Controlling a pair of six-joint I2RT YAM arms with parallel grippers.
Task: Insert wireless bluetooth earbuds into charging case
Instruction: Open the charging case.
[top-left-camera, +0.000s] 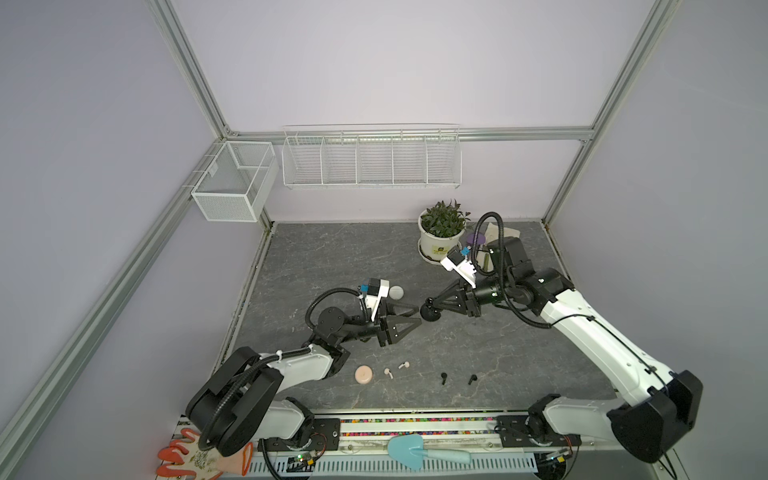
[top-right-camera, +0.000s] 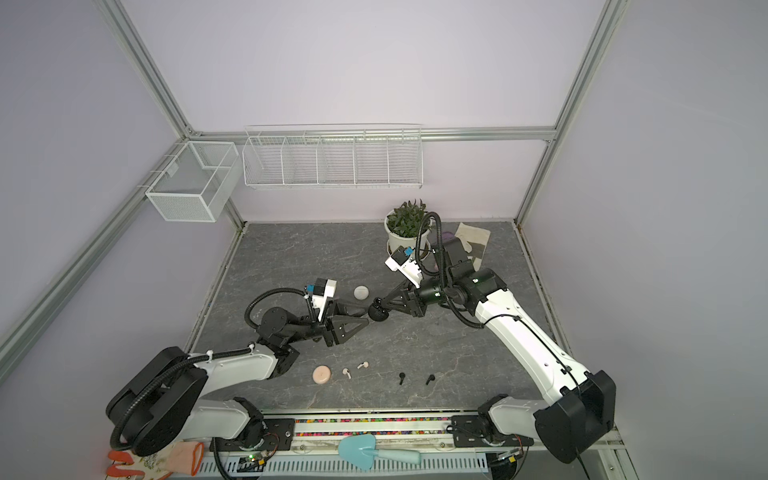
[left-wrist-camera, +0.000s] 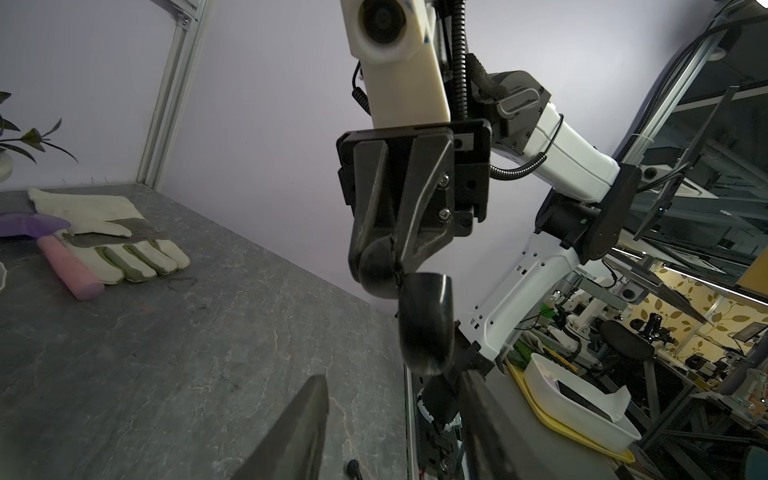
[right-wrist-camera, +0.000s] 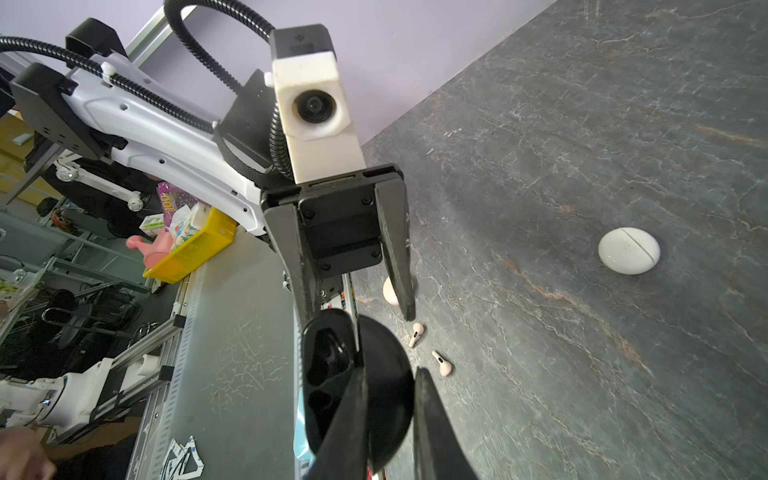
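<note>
The black charging case (right-wrist-camera: 328, 374) is hinged open, pinched at the tips of the right end effector (top-left-camera: 431, 303), its dark wells showing in the right wrist view; one black earbud (top-left-camera: 443, 378) and another black earbud (top-left-camera: 472, 379) lie apart on the table (top-left-camera: 332, 257), base-side of that end effector; two pale pink earbuds (top-left-camera: 388, 372) and a closed pink case (top-left-camera: 364, 374) lie base-side of the left end effector (top-left-camera: 417, 316); a closed white case (top-left-camera: 396, 292) sits just beyond it.

Left arm (top-left-camera: 291, 368) and right arm (top-left-camera: 598, 332): white shells, black joints, ribbed black cable conduits (left-wrist-camera: 459, 62), cream camera housings (right-wrist-camera: 316, 120), seemingly silver screws (left-wrist-camera: 445, 213).
</note>
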